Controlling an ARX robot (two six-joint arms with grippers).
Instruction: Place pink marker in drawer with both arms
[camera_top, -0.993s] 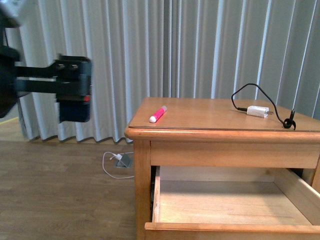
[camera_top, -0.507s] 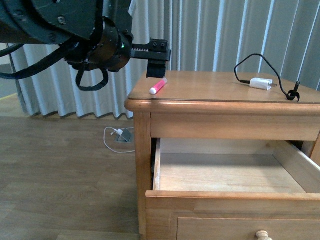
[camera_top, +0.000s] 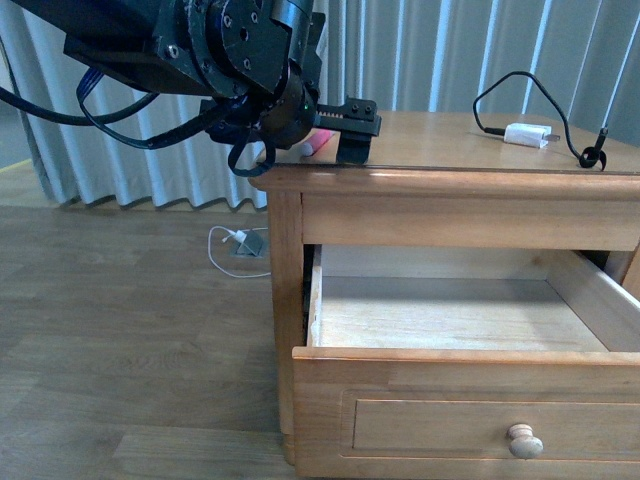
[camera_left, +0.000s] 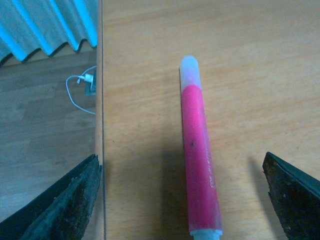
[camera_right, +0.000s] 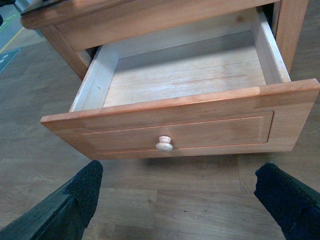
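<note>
Front view is showing the left arm filling the upper left of the frame. A second ago it was hanging at the far left edge, well apart from the cabinet, and it has been sweeping in over the left corner of the cabinet top. The drawer is standing pulled out at lower right, ready to receive.

Right wrist view is showing the right claw spread wide in front of the drawer, gripping nothing.

Left wrist view is showing the left claw gaping wide and empty, one finger at lower left and the other at lower right. The pink marker is lying flat on the cabinet top between them, untouched.

By my reading the reach is ending and the closing grasp is coming next.
</note>
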